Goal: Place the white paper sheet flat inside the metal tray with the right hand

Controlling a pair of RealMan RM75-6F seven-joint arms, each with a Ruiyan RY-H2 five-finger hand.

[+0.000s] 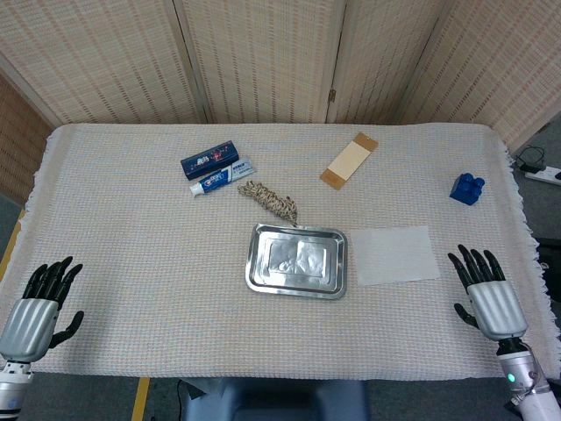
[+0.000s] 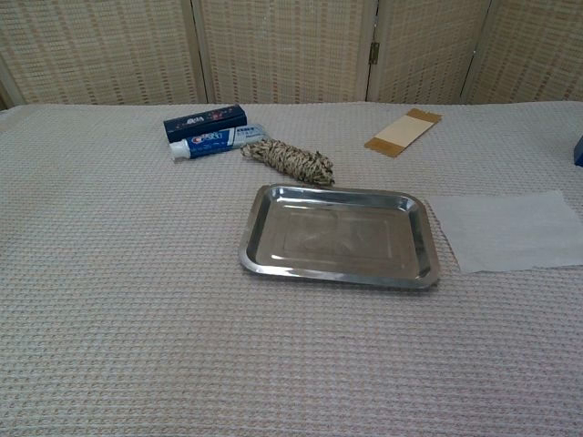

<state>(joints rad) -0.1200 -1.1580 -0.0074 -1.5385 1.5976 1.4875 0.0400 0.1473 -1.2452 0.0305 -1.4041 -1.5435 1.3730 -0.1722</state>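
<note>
The white paper sheet (image 1: pixel 394 254) (image 2: pixel 510 229) lies flat on the cloth just right of the metal tray (image 1: pixel 256 258) (image 2: pixel 256 229), which holds nothing. My right hand (image 1: pixel 487 295) hovers at the table's front right corner, fingers spread and holding nothing, a short way right of the sheet. At the front left corner my left hand (image 1: pixel 38 306) is likewise spread and holds nothing. Neither hand shows in the chest view.
Behind the tray lie a coiled rope bundle (image 1: pixel 270 201), a toothpaste tube (image 1: pixel 221 178) and a dark blue box (image 1: pixel 209 160). A tan card (image 1: pixel 349 160) sits at the back, a blue toy block (image 1: pixel 466 189) at the right edge. Woven screens stand behind the table.
</note>
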